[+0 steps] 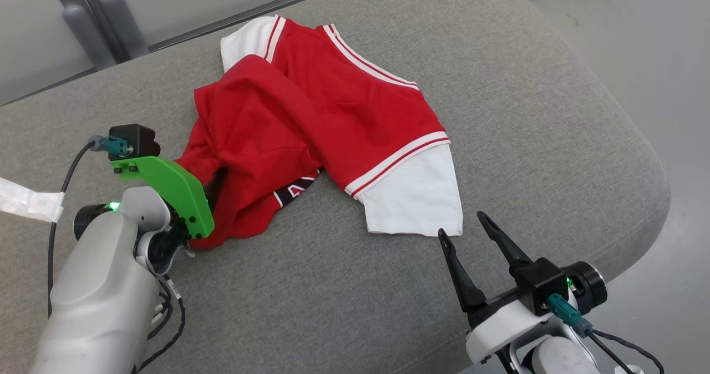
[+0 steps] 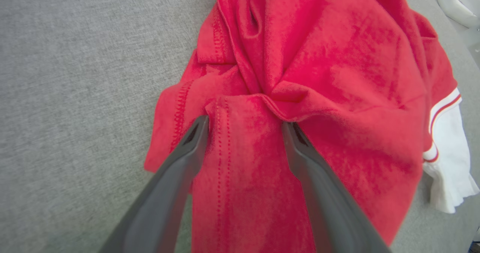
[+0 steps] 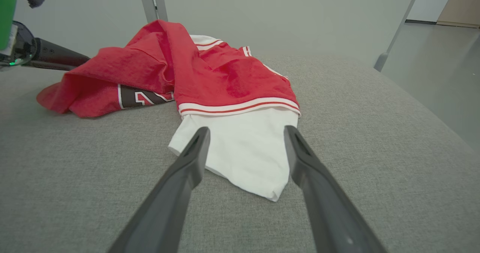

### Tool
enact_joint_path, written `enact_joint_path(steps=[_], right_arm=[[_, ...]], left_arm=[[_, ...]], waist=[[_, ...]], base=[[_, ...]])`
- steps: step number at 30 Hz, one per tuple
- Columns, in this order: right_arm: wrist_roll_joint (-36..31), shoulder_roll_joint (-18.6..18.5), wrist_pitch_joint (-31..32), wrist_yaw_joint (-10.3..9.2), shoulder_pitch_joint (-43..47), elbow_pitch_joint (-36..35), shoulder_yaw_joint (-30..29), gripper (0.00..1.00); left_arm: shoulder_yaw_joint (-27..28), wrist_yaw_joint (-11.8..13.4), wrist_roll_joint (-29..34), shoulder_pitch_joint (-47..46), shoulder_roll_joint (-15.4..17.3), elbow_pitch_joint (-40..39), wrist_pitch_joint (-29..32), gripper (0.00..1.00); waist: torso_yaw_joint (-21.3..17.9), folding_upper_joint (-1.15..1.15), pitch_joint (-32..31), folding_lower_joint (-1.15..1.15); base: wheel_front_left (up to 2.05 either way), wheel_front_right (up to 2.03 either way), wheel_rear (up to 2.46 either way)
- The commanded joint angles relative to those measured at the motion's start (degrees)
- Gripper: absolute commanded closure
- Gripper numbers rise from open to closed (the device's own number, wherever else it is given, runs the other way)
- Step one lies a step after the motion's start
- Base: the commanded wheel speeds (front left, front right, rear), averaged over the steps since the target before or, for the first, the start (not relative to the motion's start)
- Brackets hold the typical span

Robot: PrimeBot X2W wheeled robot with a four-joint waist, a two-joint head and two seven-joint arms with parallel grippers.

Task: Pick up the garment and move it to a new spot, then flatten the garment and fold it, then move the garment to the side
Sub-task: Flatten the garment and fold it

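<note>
Garment point(image 1: 333, 113): red, with white sleeves and red-and-white striped trim. It lies crumpled across the middle of the head view on the grey padded surface point(image 1: 554, 113).
Lay of the cloth: the upper right part lies fairly flat. The lower left part is bunched and folded over itself, and a black printed patch point(image 1: 295, 192) peeks out from under the fold.
White sleeve point(image 1: 417, 199): spread flat at the garment's lower right, with its hem towards the bottom of the frame.
Left gripper point(image 2: 245, 123): open. In the left wrist view I see its two dark fingers standing apart on either side of a bunched ridge of red cloth with a stitched hem, both tips at the fabric. In the head view, lower left, a green bracket point(image 1: 172, 188) covers the fingers at the garment's lower left edge.
Right gripper point(image 1: 461, 224): open and holding nothing. It sits at the lower right of the head view, fingertips just beside the sleeve's hem. In the right wrist view the fingers frame the sleeve, but I cannot tell whether they touch it.
Floor point(image 1: 638, 41): pale, along the right edge past the surface's rounded corner.
</note>
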Motion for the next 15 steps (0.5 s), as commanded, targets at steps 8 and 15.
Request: enact_joint_path(steps=[8,15], right_arm=[[-0.19,0.04,-0.18,-0.10,-0.17,-0.19,-0.87,0.00],[-0.62,0.02,-0.18,-0.10,0.50,-0.42,-1.87,0.00]], left_arm=[[-4.87,-0.21,-2.49,0.08,0.95,-3.15,-1.62,1.00],[-7.38,-0.17,-4.39,2.78,2.04,-9.32,-11.12,1.00]], waist=[[1.32,0.00,0.02,0.00],[5.51,0.00,-1.05,0.00]], base=[[0.00,0.00,0.00],[0.00,0.00,0.00]])
